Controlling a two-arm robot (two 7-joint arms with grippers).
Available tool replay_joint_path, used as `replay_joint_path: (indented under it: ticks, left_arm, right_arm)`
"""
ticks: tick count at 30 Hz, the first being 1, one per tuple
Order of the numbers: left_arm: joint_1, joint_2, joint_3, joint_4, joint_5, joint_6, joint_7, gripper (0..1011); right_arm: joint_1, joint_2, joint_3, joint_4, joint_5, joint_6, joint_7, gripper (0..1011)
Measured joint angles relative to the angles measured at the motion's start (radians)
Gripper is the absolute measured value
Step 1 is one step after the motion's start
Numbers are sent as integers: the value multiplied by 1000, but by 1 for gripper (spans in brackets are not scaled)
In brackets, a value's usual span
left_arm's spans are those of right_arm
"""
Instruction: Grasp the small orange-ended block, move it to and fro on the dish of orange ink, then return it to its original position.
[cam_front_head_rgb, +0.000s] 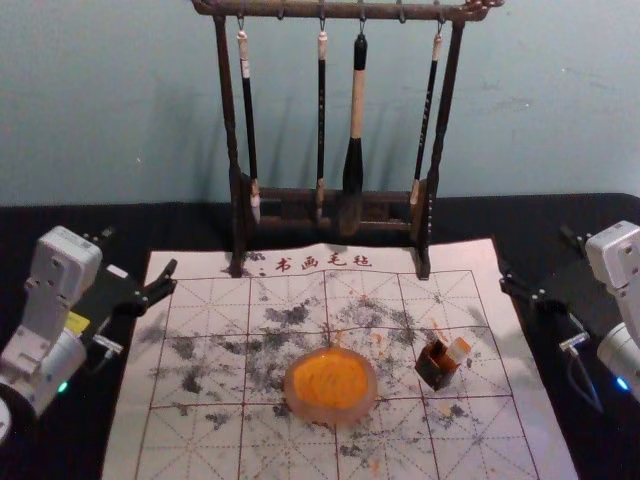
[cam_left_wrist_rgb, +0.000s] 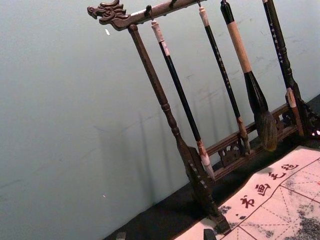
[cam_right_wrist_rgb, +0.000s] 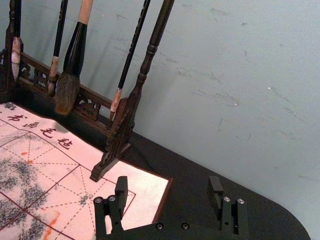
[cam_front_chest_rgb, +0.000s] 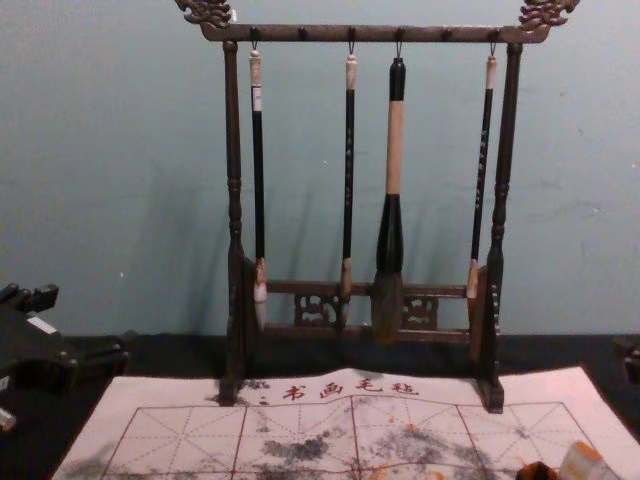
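Note:
The small pale block (cam_front_head_rgb: 457, 350) leans at the rim of a little dark box (cam_front_head_rgb: 437, 366) on the mat's right half; the chest view has the block (cam_front_chest_rgb: 582, 463) at its lower right, with orange marks. Left of the box lies the round dish of orange ink (cam_front_head_rgb: 331, 381). My left gripper (cam_front_head_rgb: 138, 257) stands open beside the mat's left edge, holding nothing; the left wrist view catches the tips of the left gripper (cam_left_wrist_rgb: 165, 235). Beyond the mat's right edge, my right gripper (cam_front_head_rgb: 538, 256) is open too, and the right gripper (cam_right_wrist_rgb: 168, 185) has nothing between its fingers.
A dark wooden rack (cam_front_head_rgb: 237, 215) with several hanging brushes stands across the mat's back edge, before the wall. The ink-stained white mat (cam_front_head_rgb: 205, 440) with a printed grid lies on a black table (cam_front_head_rgb: 60, 225). The largest brush (cam_front_chest_rgb: 390, 230) hangs right of the rack's middle.

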Motion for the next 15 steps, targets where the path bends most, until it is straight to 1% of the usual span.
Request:
replay_joint_path:
  ticks: [3, 6, 8, 10, 13, 15]
  left_arm:
    - [0, 0, 0, 0, 0, 0, 0, 1001]
    - [0, 0, 0, 0, 0, 0, 0, 1001]
    - [0, 0, 0, 0, 0, 0, 0, 1001]
    - [0, 0, 0, 0, 0, 0, 0, 1001]
    - [0, 0, 0, 0, 0, 0, 0, 1001]
    - [0, 0, 0, 0, 0, 0, 0, 1001]
  right_arm:
    - [-1, 0, 4, 0, -1, -1, 1, 1002]
    - [-9, -1, 23, -4, 3, -9, 11, 1002]
    - [-11, -1, 28, -6, 7, -10, 14, 1002]
    - [-27, 0, 51, -23, 33, -15, 31, 1002]
    - [-48, 5, 73, -46, 64, -21, 49, 1002]
    - [-71, 12, 94, -72, 96, -29, 72, 1002]
